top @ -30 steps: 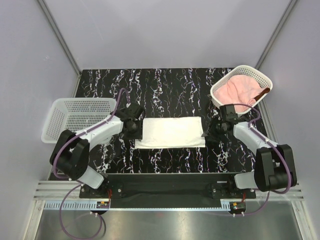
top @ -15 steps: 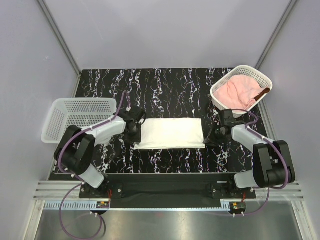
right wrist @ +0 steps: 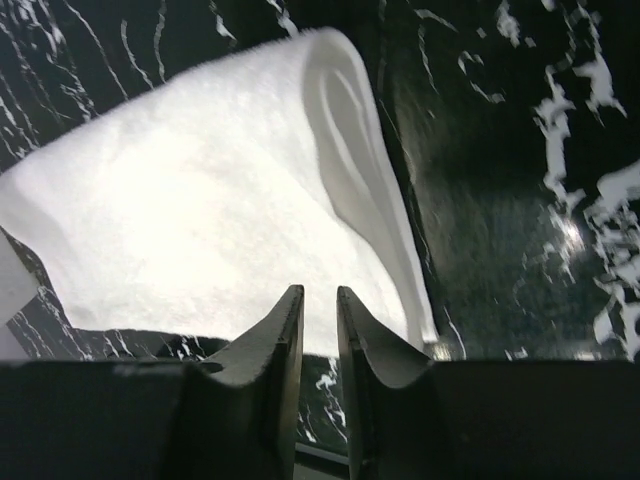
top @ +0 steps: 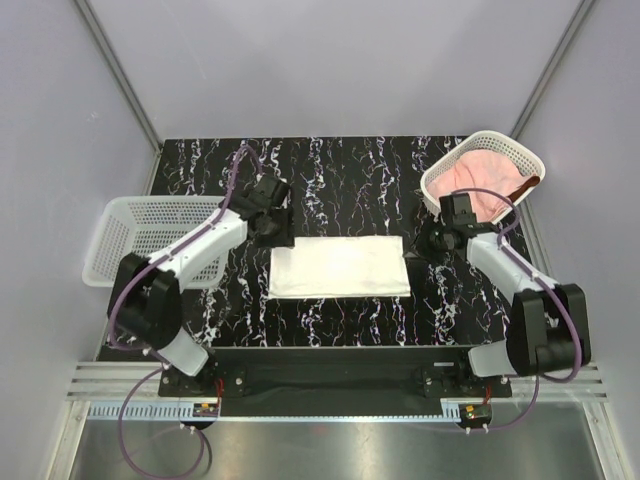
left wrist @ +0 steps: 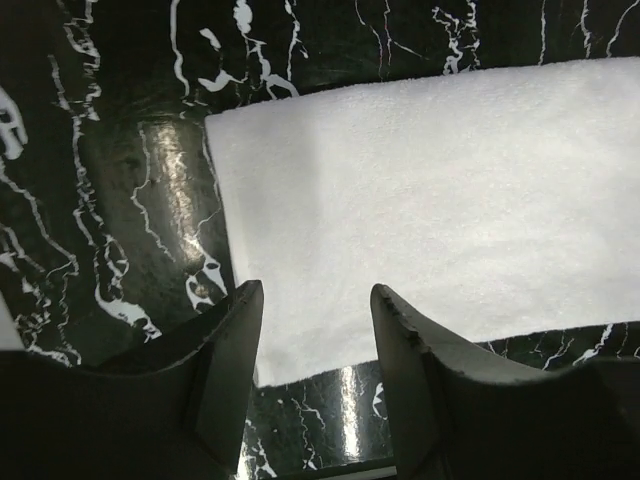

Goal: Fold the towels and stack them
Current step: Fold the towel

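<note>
A white towel [top: 340, 266] lies folded into a flat rectangle at the centre of the overhead view, on the black marbled table [top: 340, 170]. A pale pink towel [top: 470, 180] and a rust-brown towel [top: 526, 186] sit unfolded in the basket [top: 500, 138] at upper right, so two seem left to fold and stack. The left gripper [left wrist: 317, 295] hovers over the white towel's left end, jaws apart and empty. The right gripper [right wrist: 320, 292], jaws narrowly parted, grips nothing.

**Left wrist view:** the white towel [left wrist: 430, 200] is cut off at the right edge of the frame, and the left gripper [left wrist: 318, 290] hides part of its lower edge.

**Right wrist view:** the right gripper [right wrist: 318, 292] hides the towel's lower edge.

**Top view, upper right:** the rust-brown towel [top: 527, 186] shows only as a sliver beside the pale pink towel [top: 470, 180]. The rest is hidden inside the basket [top: 497, 135].
</note>
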### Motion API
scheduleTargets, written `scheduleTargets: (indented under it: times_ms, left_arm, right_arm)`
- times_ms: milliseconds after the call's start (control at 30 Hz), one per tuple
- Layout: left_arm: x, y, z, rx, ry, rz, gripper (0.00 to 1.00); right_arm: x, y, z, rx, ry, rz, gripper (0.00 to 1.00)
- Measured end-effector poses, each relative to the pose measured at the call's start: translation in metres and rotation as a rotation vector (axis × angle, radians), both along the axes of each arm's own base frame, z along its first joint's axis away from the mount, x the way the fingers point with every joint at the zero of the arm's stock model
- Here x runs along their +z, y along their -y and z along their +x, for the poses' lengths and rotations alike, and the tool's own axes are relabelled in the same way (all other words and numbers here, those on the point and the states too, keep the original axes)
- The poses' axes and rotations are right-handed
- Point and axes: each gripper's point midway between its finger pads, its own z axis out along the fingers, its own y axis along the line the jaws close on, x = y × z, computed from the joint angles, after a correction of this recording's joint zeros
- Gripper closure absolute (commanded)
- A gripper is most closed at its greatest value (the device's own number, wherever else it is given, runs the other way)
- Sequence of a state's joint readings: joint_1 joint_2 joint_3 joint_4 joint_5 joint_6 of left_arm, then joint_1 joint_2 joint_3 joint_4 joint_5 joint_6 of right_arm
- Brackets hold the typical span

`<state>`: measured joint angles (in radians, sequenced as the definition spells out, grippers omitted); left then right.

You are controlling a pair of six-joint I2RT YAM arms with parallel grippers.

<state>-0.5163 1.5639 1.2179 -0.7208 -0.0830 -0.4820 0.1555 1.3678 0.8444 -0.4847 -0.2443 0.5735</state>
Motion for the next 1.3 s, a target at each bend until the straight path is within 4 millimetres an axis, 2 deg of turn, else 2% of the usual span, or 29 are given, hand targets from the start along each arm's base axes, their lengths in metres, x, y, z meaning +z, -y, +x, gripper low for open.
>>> scheduleTargets:
  times_ms: [67, 133, 167, 267, 300, 400, 500, 600, 700, 800, 933, 1033, 1167, 1233, 1300]
  left_arm:
    - [-0.016, 0.005, 0.005, -0.009, -0.038, -0.006, 0.49]
    - [-0.04, 0.005, 0.01, -0.008, -0.092, 0.012, 0.5]
    - [-0.057, 0.002, 0.012, -0.003, -0.128, 0.03, 0.5]
    - [-0.09, -0.01, 0.015, 0.021, -0.209, 0.055, 0.5]
    - [-0.093, -0.011, 0.018, 0.029, -0.234, 0.035, 0.5]
    - [-0.084, -0.014, 0.042, 0.04, -0.196, 0.009, 0.49]
    - [-0.078, -0.018, 0.057, 0.039, -0.168, 0.007, 0.47]
    - [-0.071, -0.016, 0.06, 0.017, -0.162, 0.01, 0.44]
    - [-0.064, -0.014, 0.057, -0.001, -0.164, 0.009, 0.43]
    - [-0.051, -0.012, 0.046, -0.028, -0.163, 0.007, 0.43]
    - [-0.028, -0.002, 0.021, -0.091, -0.133, -0.023, 0.48]
    - [-0.028, 0.007, -0.007, -0.133, -0.134, -0.069, 0.52]
    - [-0.064, -0.002, -0.046, -0.104, -0.24, -0.081, 0.57]
    - [-0.08, -0.009, -0.059, -0.079, -0.288, -0.067, 0.56]
    - [-0.091, -0.014, -0.067, -0.051, -0.325, -0.05, 0.56]
  right_arm:
    - [-0.001, -0.007, 0.015, 0.021, 0.011, 0.021, 0.77]
    - [-0.011, -0.013, 0.03, 0.052, 0.01, 0.033, 0.78]
    - [-0.018, -0.015, 0.036, 0.065, 0.002, 0.035, 0.79]
    - [-0.041, -0.016, 0.052, 0.098, -0.03, 0.012, 0.79]
    - [-0.048, -0.015, 0.056, 0.106, -0.041, 0.0, 0.8]
    - [-0.063, -0.014, 0.065, 0.125, -0.06, -0.027, 0.8]
    - [-0.06, -0.009, 0.073, 0.13, -0.034, -0.063, 0.8]
    - [-0.055, -0.005, 0.074, 0.128, -0.029, -0.086, 0.77]
    - [-0.038, -0.007, 0.069, 0.134, -0.021, -0.075, 0.75]
    - [-0.017, -0.012, 0.065, 0.145, 0.005, -0.041, 0.77]
    - [0.002, -0.027, 0.047, 0.183, 0.031, 0.057, 0.8]
    - [-0.007, -0.039, 0.021, 0.217, -0.013, 0.148, 0.8]
    - [-0.04, -0.047, -0.019, 0.226, -0.124, 0.238, 0.81]
    - [-0.06, -0.045, -0.037, 0.211, -0.187, 0.247, 0.81]
    - [-0.068, -0.047, -0.047, 0.197, -0.223, 0.274, 0.81]
